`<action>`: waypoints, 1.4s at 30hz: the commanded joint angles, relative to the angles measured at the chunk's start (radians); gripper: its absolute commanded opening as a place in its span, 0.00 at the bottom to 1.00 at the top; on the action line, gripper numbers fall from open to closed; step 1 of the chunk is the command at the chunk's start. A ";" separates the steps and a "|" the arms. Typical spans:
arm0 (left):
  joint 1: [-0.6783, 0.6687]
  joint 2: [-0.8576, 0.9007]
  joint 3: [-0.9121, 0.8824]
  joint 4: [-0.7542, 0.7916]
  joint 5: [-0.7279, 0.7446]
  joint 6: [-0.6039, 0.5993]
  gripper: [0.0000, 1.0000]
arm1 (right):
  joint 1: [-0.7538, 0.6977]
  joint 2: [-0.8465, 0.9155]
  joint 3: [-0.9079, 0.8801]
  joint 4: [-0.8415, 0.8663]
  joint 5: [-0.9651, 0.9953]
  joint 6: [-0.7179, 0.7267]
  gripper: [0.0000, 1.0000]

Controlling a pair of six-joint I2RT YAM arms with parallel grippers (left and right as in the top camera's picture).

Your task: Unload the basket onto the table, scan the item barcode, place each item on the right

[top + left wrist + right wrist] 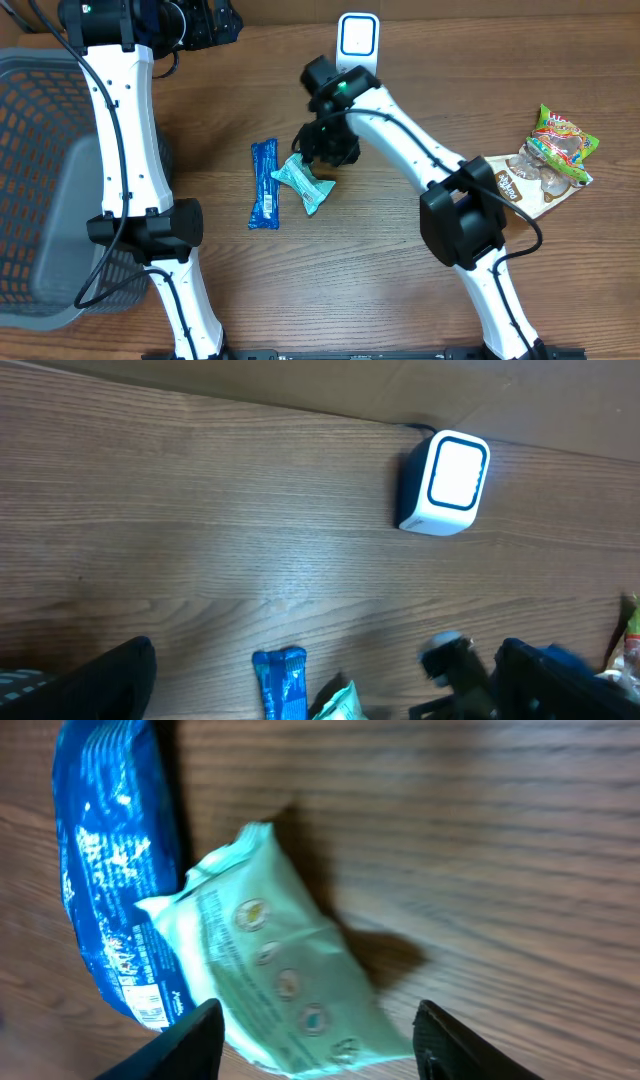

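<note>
My right gripper point(318, 1015): jaws partly apart, one finger either side of the mint-green packet point(285, 975), nothing lifted; I cannot tell whether my pads touch the wrapper
Mint-green packet: lying tilted on the table point(400, 300), directly under my right gripper, one end touching the blue packet point(265, 183)
Scanner point(357, 38): upright at the far edge, face lit, apart from the packet
My left gripper point(215, 25): wide open, holding nothing, at the far left near the basket point(40, 120)
Snack bags point(555, 155): at the right side, well apart
</note>
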 commanded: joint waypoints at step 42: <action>-0.003 -0.015 0.014 0.004 0.006 -0.006 1.00 | -0.370 0.027 0.793 -0.421 -0.086 -0.667 0.90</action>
